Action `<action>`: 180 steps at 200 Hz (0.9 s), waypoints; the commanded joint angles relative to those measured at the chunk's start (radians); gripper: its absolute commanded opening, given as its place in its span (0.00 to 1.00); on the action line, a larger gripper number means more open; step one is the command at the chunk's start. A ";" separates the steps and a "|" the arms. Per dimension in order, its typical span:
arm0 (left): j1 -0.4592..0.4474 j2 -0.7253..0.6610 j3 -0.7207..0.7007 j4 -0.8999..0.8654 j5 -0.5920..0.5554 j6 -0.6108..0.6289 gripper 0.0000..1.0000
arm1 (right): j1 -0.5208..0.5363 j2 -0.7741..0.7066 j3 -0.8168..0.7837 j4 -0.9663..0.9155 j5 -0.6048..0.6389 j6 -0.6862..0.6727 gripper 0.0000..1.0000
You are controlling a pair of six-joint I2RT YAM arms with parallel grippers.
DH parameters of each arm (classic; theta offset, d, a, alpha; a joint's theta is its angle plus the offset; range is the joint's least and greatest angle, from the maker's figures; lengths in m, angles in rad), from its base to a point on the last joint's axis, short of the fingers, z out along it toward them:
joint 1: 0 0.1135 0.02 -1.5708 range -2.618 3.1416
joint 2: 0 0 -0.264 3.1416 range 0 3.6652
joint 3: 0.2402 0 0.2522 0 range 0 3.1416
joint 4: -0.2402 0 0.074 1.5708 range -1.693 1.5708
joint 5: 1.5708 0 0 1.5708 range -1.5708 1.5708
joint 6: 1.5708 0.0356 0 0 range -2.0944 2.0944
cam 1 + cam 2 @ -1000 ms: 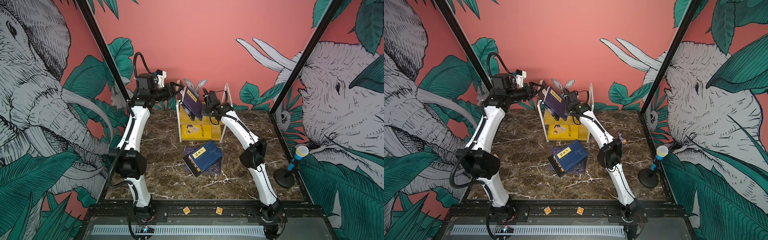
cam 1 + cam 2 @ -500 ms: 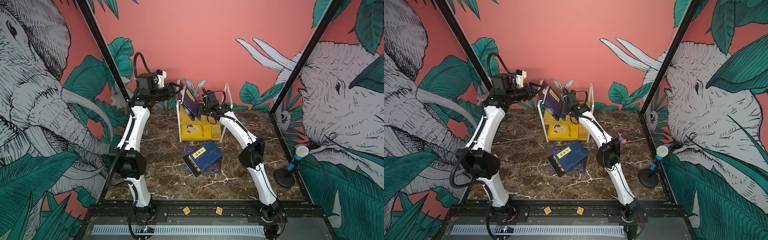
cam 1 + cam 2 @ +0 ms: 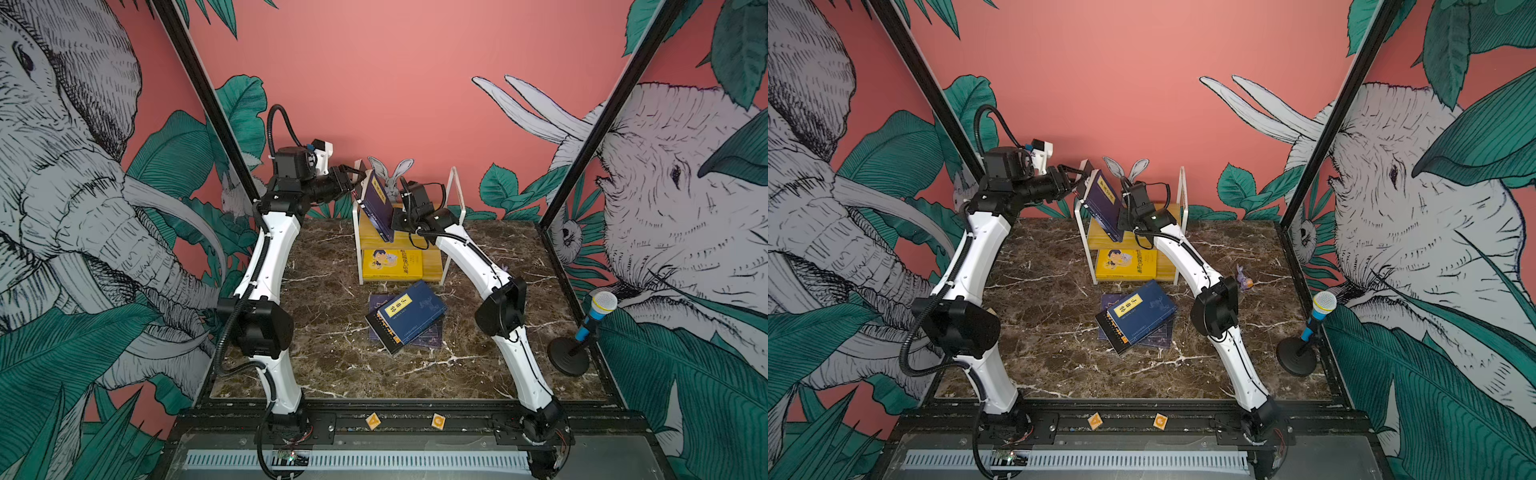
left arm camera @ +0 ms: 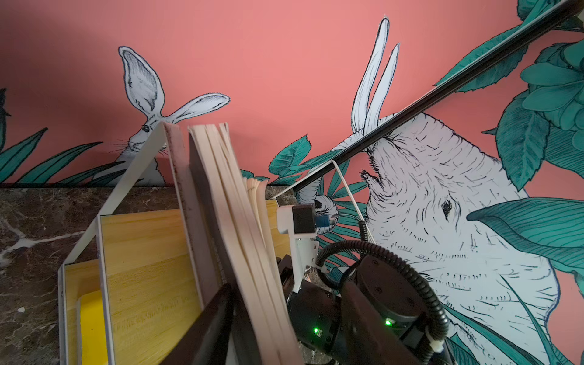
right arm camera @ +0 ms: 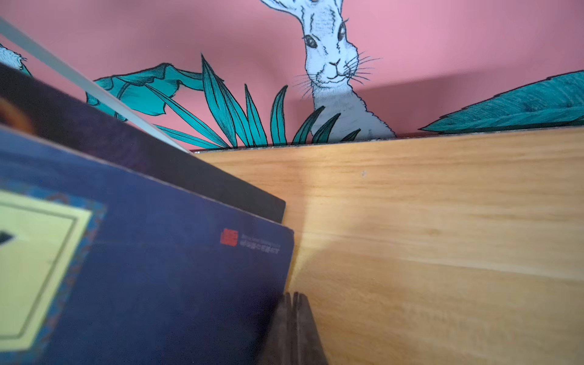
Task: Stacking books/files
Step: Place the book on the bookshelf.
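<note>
Fingers (image 5: 284, 322) of right gripper (image 5: 292, 298) pressed together, tips just beside lower corner of navy book (image 5: 164, 268) leaning tilted on rack shelf (image 5: 410, 221) against darker book (image 5: 158, 164); left gripper (image 3: 357, 183) at their top edge, grip can't tell; three more books (image 3: 411, 316) stacked on table (image 3: 324, 332).

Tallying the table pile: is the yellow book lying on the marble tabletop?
No, the yellow book lies on the lower shelf of the white-framed rack, off the marble tabletop.

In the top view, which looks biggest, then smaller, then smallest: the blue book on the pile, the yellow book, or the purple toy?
Biggest to smallest:
1. blue book
2. yellow book, partly hidden
3. purple toy
</note>
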 commanded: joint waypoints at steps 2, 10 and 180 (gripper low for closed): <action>-0.009 -0.009 0.027 0.024 0.018 -0.003 0.56 | 0.017 0.026 0.009 0.007 -0.023 0.006 0.00; -0.010 -0.008 0.027 0.024 0.018 -0.002 0.56 | 0.017 0.027 0.008 0.010 -0.022 0.006 0.00; 0.109 -0.203 -0.145 -0.010 -0.027 -0.028 0.95 | 0.014 -0.452 -0.409 0.099 0.134 -0.141 0.00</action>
